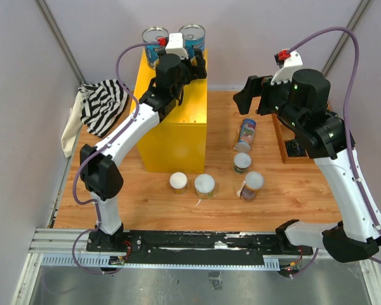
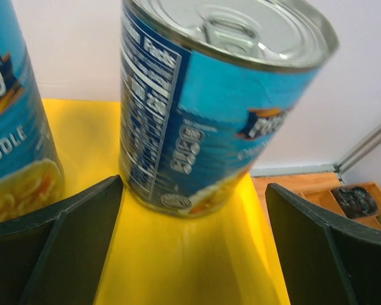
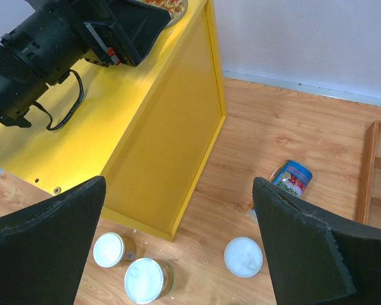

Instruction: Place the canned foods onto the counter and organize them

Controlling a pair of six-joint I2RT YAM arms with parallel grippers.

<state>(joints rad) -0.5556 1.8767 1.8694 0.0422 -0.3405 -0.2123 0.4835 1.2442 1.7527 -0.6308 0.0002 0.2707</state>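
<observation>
From above, the counter (image 1: 174, 136) sits at the desk's (image 1: 305, 203) far edge, left of middle. A left can (image 1: 155, 43) and a right can (image 1: 192, 37), both blue, stand on its far end. The left hand (image 1: 192, 65) hovers just before the right can, released. The right hand (image 1: 249, 94) hangs spread and empty over the desk's right half. On the desk are a lying can (image 1: 246, 133), a short can (image 1: 242, 162), a white-lidded can (image 1: 178, 182), its twin (image 1: 204, 186) and a fifth can (image 1: 253, 185). A tray (image 1: 282, 143) at the right edge holds something dark.

In the left wrist view, the fingers (image 2: 63, 248) stand wide on either side of the right can, not clamped on it. Its silver top has a pull tab, and its label shows a "Facts" panel and "PROG". The left can reads "OODLE".

In the right wrist view, spread fingers (image 3: 44, 248) frame the counter's side, the lying can and three white lids.
</observation>
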